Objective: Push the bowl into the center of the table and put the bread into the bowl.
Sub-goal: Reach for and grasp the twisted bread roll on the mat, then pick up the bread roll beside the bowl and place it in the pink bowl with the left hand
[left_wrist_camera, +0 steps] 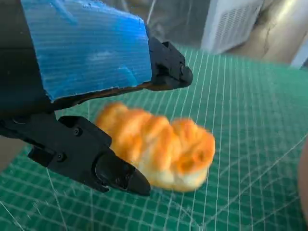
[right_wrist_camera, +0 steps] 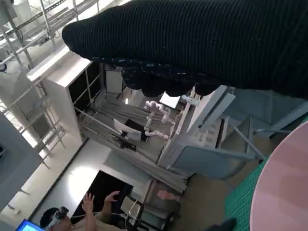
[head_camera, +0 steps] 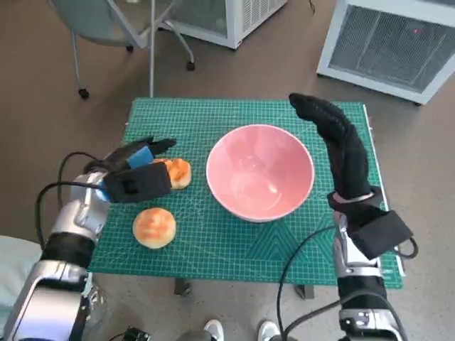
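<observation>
Your left hand [head_camera: 135, 174] sits over the left part of the green cutting mat [head_camera: 234, 245], blue tape up, fingers [left_wrist_camera: 96, 163] spread round the twisted bread roll [head_camera: 178, 172]. In the left wrist view that roll [left_wrist_camera: 159, 149] lies on the mat between the lower fingers and the upper one, w/ mat showing under it. Can't tell if the fingers actually press it or just bracket it, so grip = unclear.

Just below that hand, nearer the robot, you've got a 2nd piece, a round bun [head_camera: 153, 226], on the mat, apart from the hand and from the twisted roll.

Right of the left hand, just past the twisted roll, is the pink bowl [head_camera: 260, 172], upright, approx. mid-table, nothing in it. Roll is close beside its rim but outside it.

Your right hand [head_camera: 334, 135] in the black glove is just right of the bowl, raised well above the table, pointing up and away, fingers straight and together, holding nothing. The glove doesn't touch the rim. Right wrist view: glove [right_wrist_camera: 202, 43] across the top, bowl rim [right_wrist_camera: 284, 187] at one corner, a person [right_wrist_camera: 91, 216] seated in the background, hands raised.

Beyond the table: chair legs [head_camera: 78, 64] on the floor and a white cabinet [head_camera: 387, 46].
</observation>
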